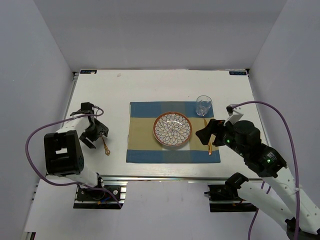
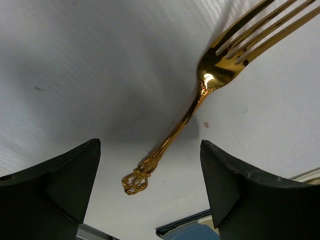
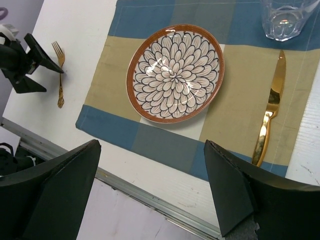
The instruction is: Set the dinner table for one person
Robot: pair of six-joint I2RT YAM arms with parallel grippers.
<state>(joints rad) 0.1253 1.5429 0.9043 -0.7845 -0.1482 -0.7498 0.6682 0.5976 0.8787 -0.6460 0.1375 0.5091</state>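
**Left gripper** (image 2: pixel 150 145): jaws wide apart and empty. The black wedge-shaped fingers (image 2: pixel 60 185) stand on either side of the ornate handle end of a gold fork (image 2: pixel 200 95) without touching it.

**Right gripper** (image 3: pixel 151 145): jaws likewise wide and empty, raised over the near edge of the placemat (image 3: pixel 110 80).

**Surroundings.** The fork lies flat on the bare dinner table (image 1: pixel 150 87), just left of the placemat, with its tines pointing away from the arms. In the top view the left gripper hides the tines and the right gripper covers part of the knife (image 3: pixel 270 110).

**Setting.** A round plate (image 3: pixel 175 72) with a petal pattern and an orange-brown rim sits at the centre of the blue-and-tan cloth. The glossy gold knife lies to its right, with the blade toward a clear faceted glass (image 3: pixel 285 17) at the far right corner.

**Surface.** The tabletop is white and faintly grained, with a metal rail along its near edge.
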